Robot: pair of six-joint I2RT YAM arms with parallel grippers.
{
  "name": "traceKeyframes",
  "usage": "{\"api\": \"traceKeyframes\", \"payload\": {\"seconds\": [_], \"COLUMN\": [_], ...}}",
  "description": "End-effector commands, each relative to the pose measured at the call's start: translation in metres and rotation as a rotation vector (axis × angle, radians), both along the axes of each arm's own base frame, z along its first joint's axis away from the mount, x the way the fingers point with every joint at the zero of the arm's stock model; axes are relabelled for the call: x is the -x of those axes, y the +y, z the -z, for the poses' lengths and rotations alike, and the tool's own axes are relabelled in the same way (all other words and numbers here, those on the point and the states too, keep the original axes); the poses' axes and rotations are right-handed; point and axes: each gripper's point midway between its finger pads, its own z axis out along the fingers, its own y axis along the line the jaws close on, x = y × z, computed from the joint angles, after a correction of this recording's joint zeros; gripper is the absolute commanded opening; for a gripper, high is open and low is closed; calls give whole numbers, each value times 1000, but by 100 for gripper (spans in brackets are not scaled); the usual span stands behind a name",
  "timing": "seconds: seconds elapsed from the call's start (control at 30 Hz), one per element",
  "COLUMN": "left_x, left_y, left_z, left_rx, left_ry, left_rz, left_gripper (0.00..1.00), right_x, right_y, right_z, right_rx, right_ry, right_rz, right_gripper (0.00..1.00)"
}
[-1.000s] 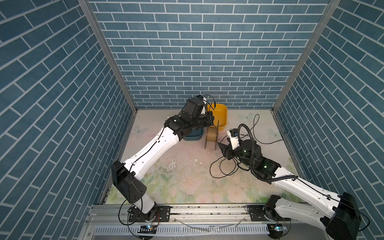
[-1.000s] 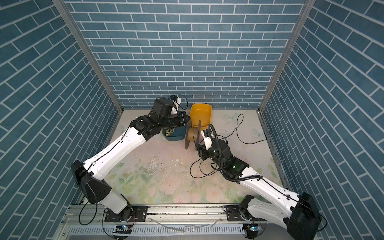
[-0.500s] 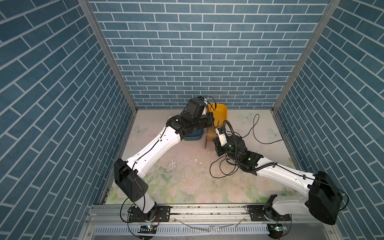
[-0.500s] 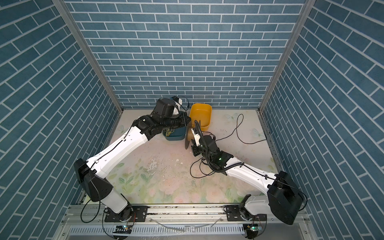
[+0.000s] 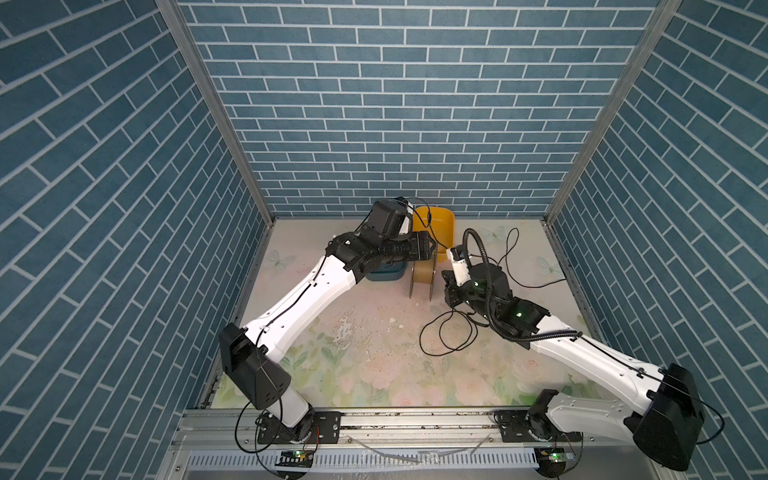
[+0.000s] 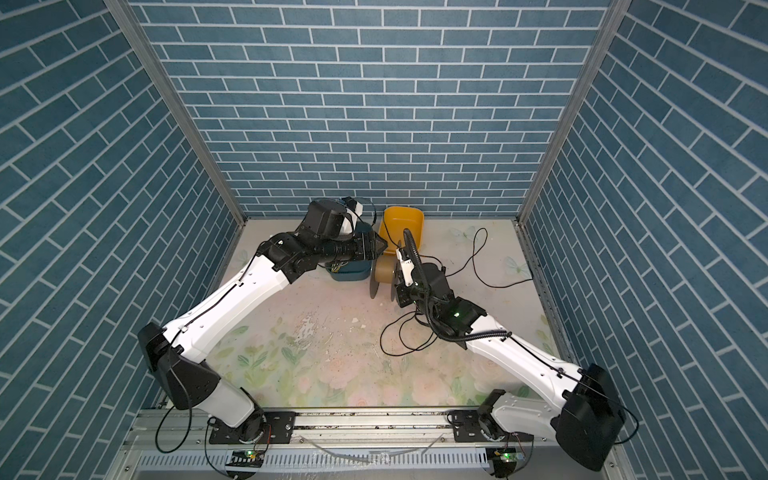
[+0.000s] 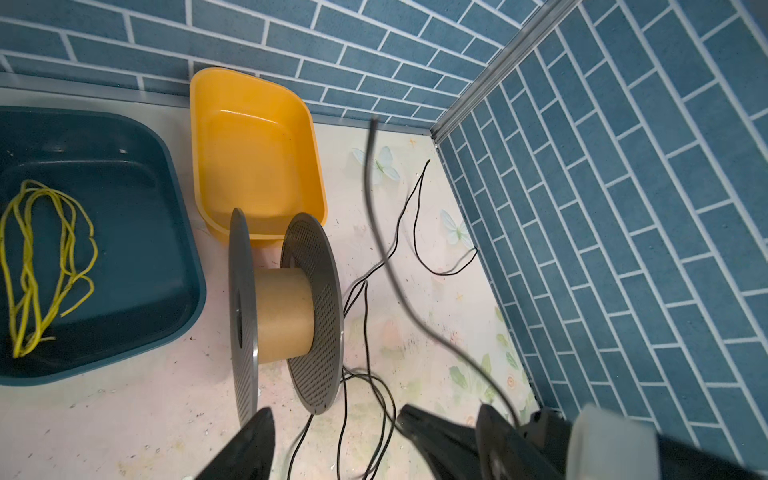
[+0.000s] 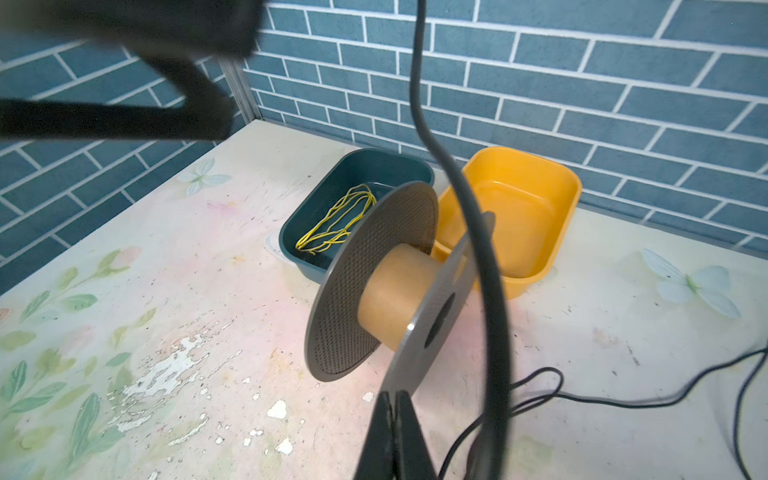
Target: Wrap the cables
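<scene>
1. The left gripper [image 7: 333, 413] is released: its fingers are spread wide and grasp nothing. It hovers just above the spool [image 7: 286, 307].
2. The right gripper [image 8: 392, 398] is clenched, fingers pressed together. Its tips sit at the rim of the spool's near flange, at the spool's 3 o'clock in both top views. I cannot tell whether they nip anything.
3. The cable [image 5: 421, 338] lies in loose loops on the table [image 5: 374, 374], from 3 to 5 o'clock of the spool.
4. A yellow tub [image 5: 434, 220] sits at the spool's 12 o'clock. A teal tub [image 5: 386, 275] holding yellow strands [image 7: 41, 266] is at 9.
</scene>
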Motion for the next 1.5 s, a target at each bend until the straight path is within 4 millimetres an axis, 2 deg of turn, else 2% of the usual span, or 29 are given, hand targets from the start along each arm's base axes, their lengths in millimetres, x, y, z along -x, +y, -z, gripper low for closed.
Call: {"api": "traceKeyframes", "payload": {"seconds": [0.0, 0.17, 0.27, 0.53, 0.63, 0.77, 1.07, 1.27, 1.47], "left_x": [10, 10, 4, -23, -31, -43, -54, -48, -39], "left_y": [13, 13, 12, 1, -5, -5, 0, -4, 4], "left_z": [19, 48, 66, 93, 103, 115, 127, 115, 105], "left_rx": [-99, -155, -220, -328, -352, -388, -418, -373, -394], "left_ry": [14, 48, 63, 50, 53, 45, 52, 15, 8], "left_rz": [43, 75, 86, 113, 131, 119, 118, 164, 203], "left_gripper": [74, 65, 59, 48, 42, 38, 35, 37, 43], "right_x": [3, 3, 5, 12, 13, 16, 19, 18, 17], "right_y": [-20, -47, -60, -68, -69, -71, -77, -76, -73], "right_z": [-4, 1, 0, 7, 9, 9, 9, 12, 17], "right_rx": [16, 54, 24, 11, 16, 19, 34, 40, 40], "right_ry": [89, 123, 130, 152, 157, 156, 138, 144, 158], "right_rz": [29, 102, 145, 155, 156, 153, 157, 156, 147], "right_gripper": [0, 0, 0, 0, 0, 0, 0, 0, 0]}}
